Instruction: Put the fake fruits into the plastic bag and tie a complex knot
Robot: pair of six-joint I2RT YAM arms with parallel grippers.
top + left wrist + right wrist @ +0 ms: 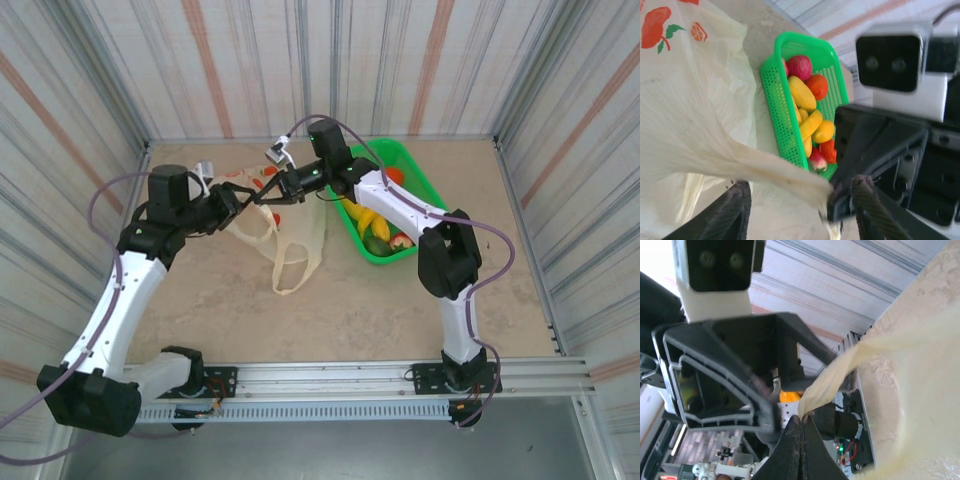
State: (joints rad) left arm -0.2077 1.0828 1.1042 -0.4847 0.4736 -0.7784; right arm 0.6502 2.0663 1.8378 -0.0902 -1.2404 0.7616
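Note:
The cream plastic bag lies on the table left of the green basket, one loop handle loose toward the front. Fake fruits, yellow, orange and red, fill the basket; the left wrist view has them beyond the bag. My right gripper is shut on a stretched strand of the bag's handle. My left gripper stands open around that same strand, its dark fingers wide apart and off the plastic. The two grippers meet tip to tip above the bag, left and right.
The green mesh basket sits at the back right, under the right arm's forearm. Corrugated walls close in the table on three sides. Bare tabletop lies in front of the bag and basket.

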